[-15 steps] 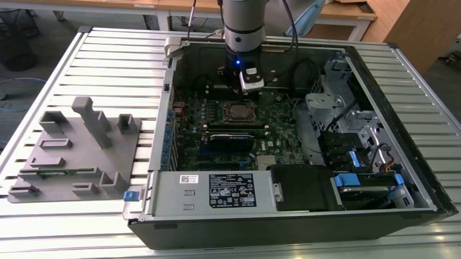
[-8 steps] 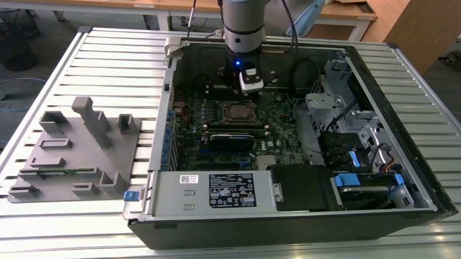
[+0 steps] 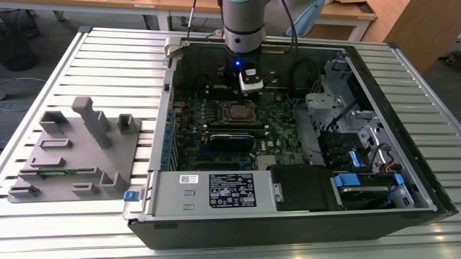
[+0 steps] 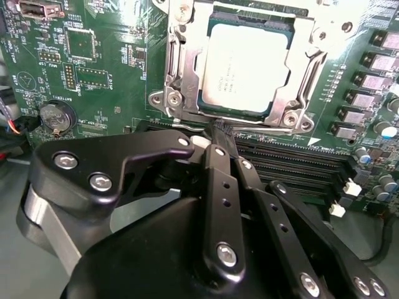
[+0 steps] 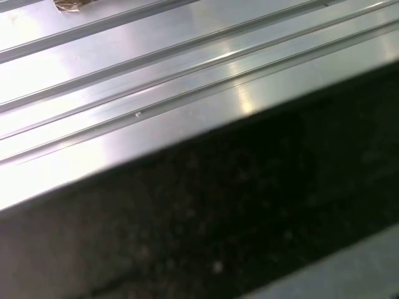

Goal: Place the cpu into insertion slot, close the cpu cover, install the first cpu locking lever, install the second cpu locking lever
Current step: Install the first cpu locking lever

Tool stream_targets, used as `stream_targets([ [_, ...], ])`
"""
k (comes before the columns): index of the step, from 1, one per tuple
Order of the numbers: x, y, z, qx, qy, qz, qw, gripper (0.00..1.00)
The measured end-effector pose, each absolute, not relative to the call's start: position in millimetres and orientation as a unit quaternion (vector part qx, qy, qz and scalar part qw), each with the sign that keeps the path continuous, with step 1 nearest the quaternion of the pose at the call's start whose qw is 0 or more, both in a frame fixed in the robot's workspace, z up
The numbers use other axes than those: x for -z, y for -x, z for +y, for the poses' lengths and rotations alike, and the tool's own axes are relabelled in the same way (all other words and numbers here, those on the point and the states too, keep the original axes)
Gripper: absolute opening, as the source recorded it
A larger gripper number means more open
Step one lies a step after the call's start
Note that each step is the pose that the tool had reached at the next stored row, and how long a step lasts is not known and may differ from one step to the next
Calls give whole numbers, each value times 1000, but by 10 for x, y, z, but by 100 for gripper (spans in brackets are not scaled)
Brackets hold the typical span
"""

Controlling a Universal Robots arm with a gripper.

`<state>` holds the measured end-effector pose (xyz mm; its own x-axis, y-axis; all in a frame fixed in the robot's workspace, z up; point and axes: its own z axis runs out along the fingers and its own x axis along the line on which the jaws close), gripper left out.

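Note:
The cpu [image 4: 246, 68], a dull silver square, lies flat in the insertion slot [image 4: 163, 98] on the green board. The silvery cpu cover [image 4: 189, 62] lies down around it, framing its top. My gripper [image 4: 219, 131] is shut, and its black fingers [image 4: 215, 180] meet in a point right at the socket's near edge, touching or almost touching the metal there. How the locking levers stand I cannot tell. In the exterior view the gripper [image 3: 250, 86] hangs inside the open computer case, just behind the cpu [image 3: 237, 111].
Memory slots [image 4: 293, 162] run beside the socket, close to the fingers. A coin battery [image 4: 55, 116] sits on the board. A drive cage [image 3: 360, 140] and power supply [image 3: 216, 191] stand inside the case walls. A grey fixture [image 3: 72, 151] rests on the slatted table [image 5: 124, 75].

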<state>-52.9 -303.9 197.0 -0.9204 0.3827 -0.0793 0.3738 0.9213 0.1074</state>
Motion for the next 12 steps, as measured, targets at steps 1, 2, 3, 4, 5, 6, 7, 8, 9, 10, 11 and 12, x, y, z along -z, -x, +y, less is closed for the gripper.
stream_targets([
  [1,-1977,529,-3038,-45,-194,979,49,10],
  [2,-1985,529,-3037,-45,-194,979,49,10],
  [3,-1993,529,-3037,-45,-194,979,49,10],
  [4,-2001,529,-3037,-45,-194,979,49,10],
  [5,-2004,529,-3037,-45,-194,979,49,10],
  [6,-2006,529,-3036,-45,-194,979,49,10],
  [7,-2007,529,-3033,-45,-195,979,50,10],
  [8,-2008,530,-3028,-45,-195,979,49,10],
  [9,-2008,530,-3020,-45,-195,979,49,10],
  [10,-2008,530,-3011,-45,-195,979,50,10],
  [11,-2008,530,-3000,-45,-195,979,50,10],
  [12,-2008,531,-2990,-45,-195,979,50,10],
])
